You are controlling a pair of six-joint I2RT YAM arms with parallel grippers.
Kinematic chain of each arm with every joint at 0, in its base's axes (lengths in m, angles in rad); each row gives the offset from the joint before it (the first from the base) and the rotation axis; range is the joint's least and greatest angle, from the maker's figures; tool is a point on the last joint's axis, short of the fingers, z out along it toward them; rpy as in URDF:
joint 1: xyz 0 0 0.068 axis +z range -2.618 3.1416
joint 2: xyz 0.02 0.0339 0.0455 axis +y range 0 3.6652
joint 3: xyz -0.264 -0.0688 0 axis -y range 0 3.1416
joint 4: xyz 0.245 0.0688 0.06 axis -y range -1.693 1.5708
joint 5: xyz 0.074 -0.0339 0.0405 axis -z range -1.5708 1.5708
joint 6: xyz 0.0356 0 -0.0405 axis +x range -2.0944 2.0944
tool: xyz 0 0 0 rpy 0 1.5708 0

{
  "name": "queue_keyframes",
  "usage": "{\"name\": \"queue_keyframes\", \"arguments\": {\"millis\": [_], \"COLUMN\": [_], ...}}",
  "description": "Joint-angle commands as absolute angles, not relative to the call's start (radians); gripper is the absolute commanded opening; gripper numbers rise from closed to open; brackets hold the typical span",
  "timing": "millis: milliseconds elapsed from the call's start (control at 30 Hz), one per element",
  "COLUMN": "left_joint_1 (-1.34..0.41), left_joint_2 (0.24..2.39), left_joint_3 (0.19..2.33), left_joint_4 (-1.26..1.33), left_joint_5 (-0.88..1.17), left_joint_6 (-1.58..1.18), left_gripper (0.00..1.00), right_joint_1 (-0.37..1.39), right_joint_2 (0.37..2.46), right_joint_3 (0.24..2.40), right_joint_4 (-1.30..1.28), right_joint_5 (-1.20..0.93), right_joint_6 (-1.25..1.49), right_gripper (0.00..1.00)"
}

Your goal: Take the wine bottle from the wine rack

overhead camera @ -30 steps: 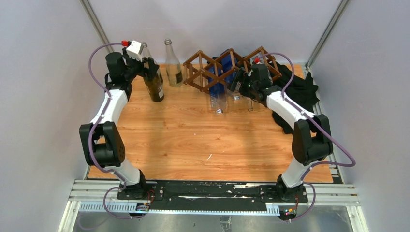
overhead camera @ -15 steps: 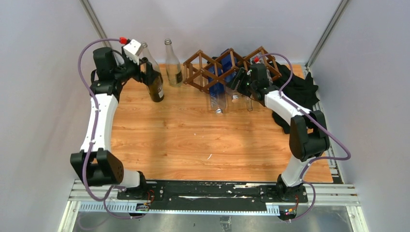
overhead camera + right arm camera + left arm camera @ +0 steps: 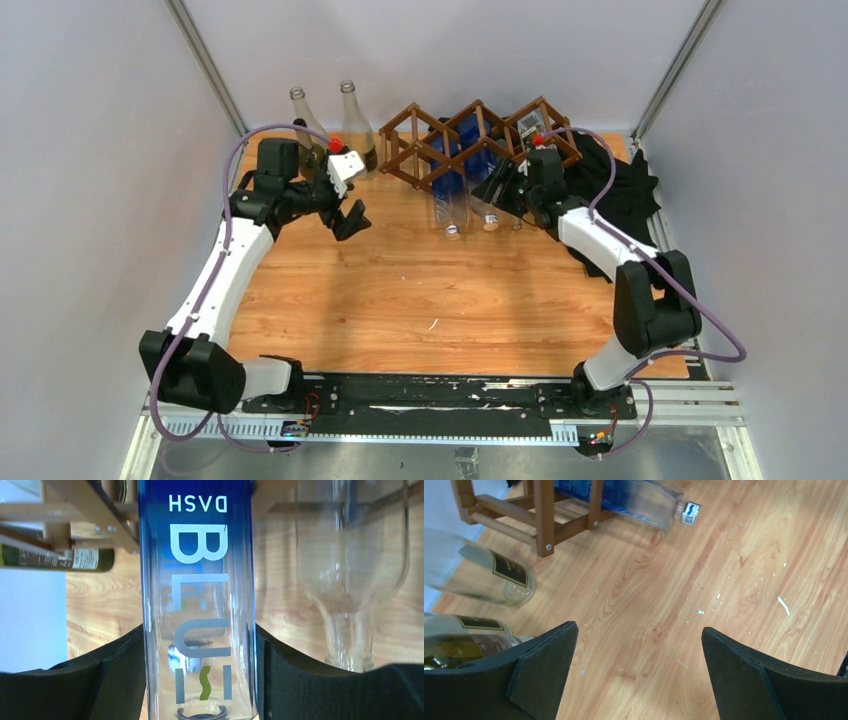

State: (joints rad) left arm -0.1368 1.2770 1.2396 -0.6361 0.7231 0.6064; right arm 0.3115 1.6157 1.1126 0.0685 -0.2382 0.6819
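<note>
The dark brown lattice wine rack (image 3: pixel 440 135) stands at the back of the table. My right gripper (image 3: pixel 497 190) is at its front, shut on a blue "DASH BLUE" bottle (image 3: pixel 200 580). Both pads press its glass sides, and its neck end (image 3: pixel 490 223) sticks out toward the front. A second blue bottle (image 3: pixel 450 190) lies in the rack to its left and also shows in the left wrist view (image 3: pixel 624 495). My left gripper (image 3: pixel 350 215) is open and empty over bare wood (image 3: pixel 639 630), left of the rack.
Two clear bottles (image 3: pixel 298 105) (image 3: pixel 350 105) stand at the back left, with a dark one mostly behind my left arm (image 3: pixel 464 647). A clear bottle (image 3: pixel 350 580) lies in the rack beside the held one. A black cloth (image 3: pixel 620 185) lies at the right.
My left gripper has left the dark standing bottle and swung right and down, open. My right gripper has drawn the held bottle's neck end a little toward the front.
</note>
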Motion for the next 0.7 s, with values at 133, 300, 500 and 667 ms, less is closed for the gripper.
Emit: {"name": "queue_keyframes", "arguments": {"millis": [133, 300, 500, 667], "left_joint_1": [-0.241, -0.295, -0.365, -0.404], "left_joint_2": [1.253, 1.26, 1.243, 1.181], "left_joint_3": [1.283, 1.367, 1.336, 1.251], "left_joint_4": [-0.79, -0.828, -0.827, -0.827], "left_joint_5": [0.59, 0.528, 0.518, 0.463], "left_joint_6": [0.87, 0.999, 1.084, 1.176], "left_gripper": [0.99, 0.99, 0.97, 0.96], "right_joint_1": [0.321, 0.331, 0.331, 0.331], "right_joint_2": [1.37, 1.212, 1.053, 0.961], "right_joint_3": [0.921, 0.805, 0.729, 0.798], "right_joint_4": [0.037, 0.015, -0.044, -0.215], "right_joint_5": [-0.34, -0.379, -0.402, -0.417], "right_joint_6": [0.718, 0.754, 0.827, 0.794], "right_gripper": [0.0, 0.0, 0.0, 0.0]}}
